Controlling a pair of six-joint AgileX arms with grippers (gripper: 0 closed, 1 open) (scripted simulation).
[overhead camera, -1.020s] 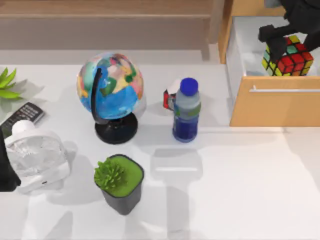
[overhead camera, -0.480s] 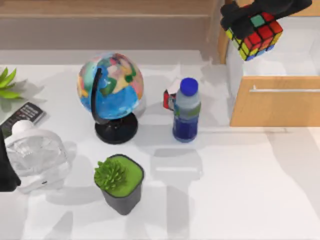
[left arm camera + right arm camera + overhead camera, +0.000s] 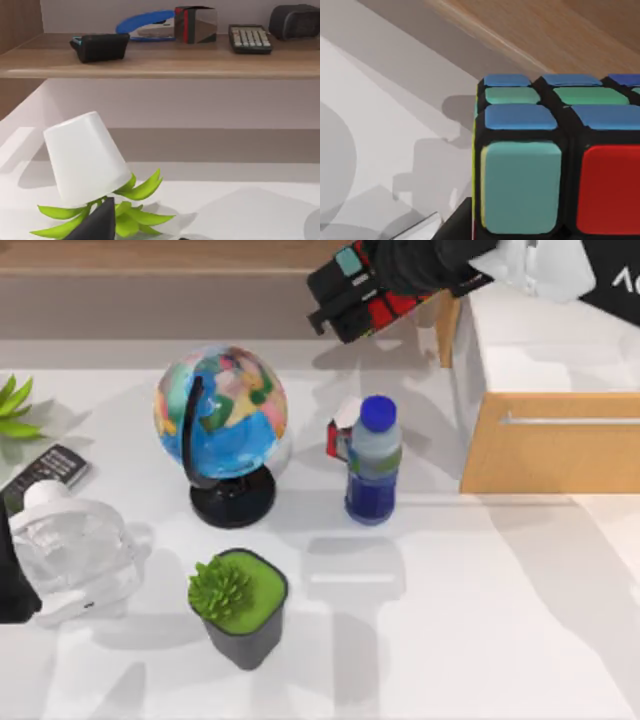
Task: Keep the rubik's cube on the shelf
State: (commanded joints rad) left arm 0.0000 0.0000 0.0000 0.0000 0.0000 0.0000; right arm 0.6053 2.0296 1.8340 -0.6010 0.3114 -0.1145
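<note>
The rubik's cube [image 3: 385, 306] hangs in the air at the back of the table, with my right gripper [image 3: 352, 290] shut on it. It is over the front of the shelf [image 3: 200, 290], left of the wooden upright post [image 3: 432, 290]. Up close, the rubik's cube [image 3: 545, 165] shows blue, teal and red tiles, with the shelf's wooden ledge [image 3: 560, 30] just behind it. My left arm [image 3: 14, 585] stays parked at the table's left edge, and a dark part of it [image 3: 97, 225] shows in the left wrist view.
A light-wood drawer [image 3: 550, 440] stands open at the right. On the table are a globe [image 3: 222, 415], a blue bottle [image 3: 373, 460], a small red-and-white box [image 3: 338, 435], a potted plant [image 3: 240, 605], a white fan [image 3: 70, 550] and a remote [image 3: 45, 475]. The shelf [image 3: 160, 62] carries a stapler [image 3: 145, 25] and a calculator [image 3: 250, 37].
My right gripper has lifted the rubik's cube out of the drawer and carried it left and back, past the upright post to the shelf's front. The left arm has not moved.
</note>
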